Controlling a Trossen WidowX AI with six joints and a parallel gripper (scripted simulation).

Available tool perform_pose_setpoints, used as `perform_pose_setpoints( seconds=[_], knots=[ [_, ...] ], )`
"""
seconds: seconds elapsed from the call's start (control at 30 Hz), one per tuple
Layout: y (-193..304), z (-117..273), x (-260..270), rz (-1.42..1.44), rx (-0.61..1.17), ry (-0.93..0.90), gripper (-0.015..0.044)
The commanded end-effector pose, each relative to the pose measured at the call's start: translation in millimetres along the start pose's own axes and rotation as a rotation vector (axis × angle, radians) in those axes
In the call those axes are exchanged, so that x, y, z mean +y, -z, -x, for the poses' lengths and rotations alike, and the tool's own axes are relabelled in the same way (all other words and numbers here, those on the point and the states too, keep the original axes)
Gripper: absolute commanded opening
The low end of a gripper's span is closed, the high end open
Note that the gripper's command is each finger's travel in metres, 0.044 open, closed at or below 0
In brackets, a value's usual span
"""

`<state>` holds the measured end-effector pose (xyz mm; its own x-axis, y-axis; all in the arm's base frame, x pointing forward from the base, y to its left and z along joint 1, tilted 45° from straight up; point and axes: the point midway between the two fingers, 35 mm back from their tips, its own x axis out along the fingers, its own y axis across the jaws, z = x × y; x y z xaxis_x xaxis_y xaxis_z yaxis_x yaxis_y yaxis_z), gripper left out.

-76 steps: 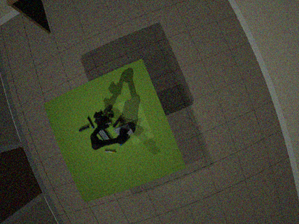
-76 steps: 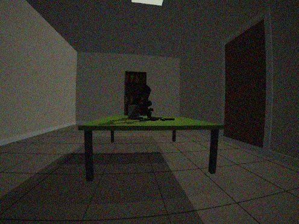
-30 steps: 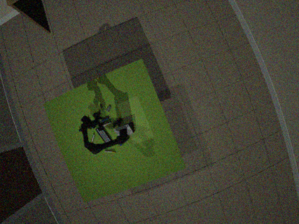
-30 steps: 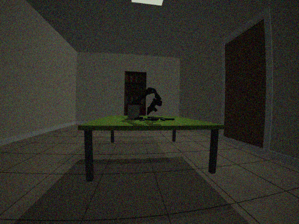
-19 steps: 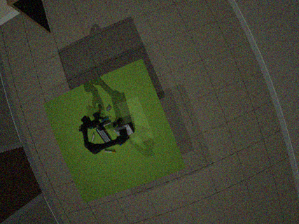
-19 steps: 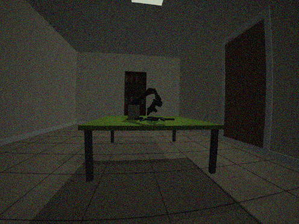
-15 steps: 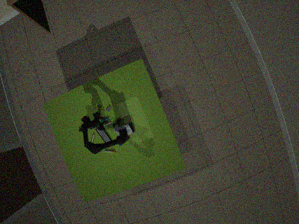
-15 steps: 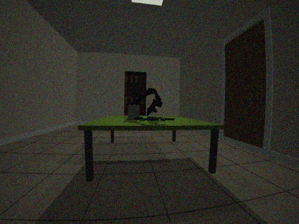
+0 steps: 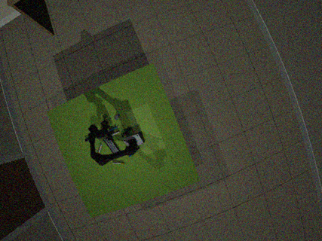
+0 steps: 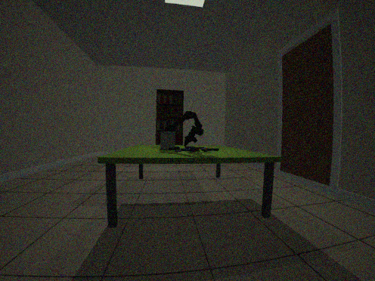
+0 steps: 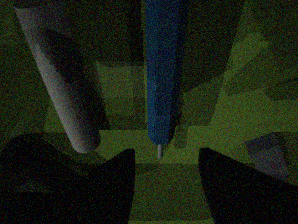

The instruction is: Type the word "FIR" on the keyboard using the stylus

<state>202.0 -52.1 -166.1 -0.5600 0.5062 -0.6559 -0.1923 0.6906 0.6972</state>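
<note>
The stylus, as far as the dim picture tells, is the blue rod (image 11: 164, 75) with a thin grey tip in the wrist view. It lies beyond the fingertips, lined up with the gap, its tip near the gap's upper end. My gripper (image 11: 167, 155) (image 10: 186, 145) is partly open, with nothing between its dark fingers, and hangs low over the green desk in the exterior view. The keyboard (image 9: 112, 146) is a small grey strip inside the arm's bend in the top view. Its letters cannot be read, and the wrist view does not show it.
A grey cylinder (image 11: 67, 95) lies left of the blue rod in the wrist view, and a grey block (image 11: 270, 156) is at the right. An upright grey panel (image 10: 167, 140) stands on the desk (image 10: 125, 152). A thin rod (image 9: 118, 161) lies outside the arm's bend.
</note>
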Motion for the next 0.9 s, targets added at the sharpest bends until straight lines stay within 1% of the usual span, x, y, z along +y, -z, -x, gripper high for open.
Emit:
perform_pose_setpoints(
  seconds=[0.0,0.87],
  knots=[
    [-1.8,-3.3,0.4,-0.006,-0.003,-0.005,0.0150],
    [-12.4,-20.3,0.7,-0.005,-0.003,-0.006,0.0150]
  ],
)
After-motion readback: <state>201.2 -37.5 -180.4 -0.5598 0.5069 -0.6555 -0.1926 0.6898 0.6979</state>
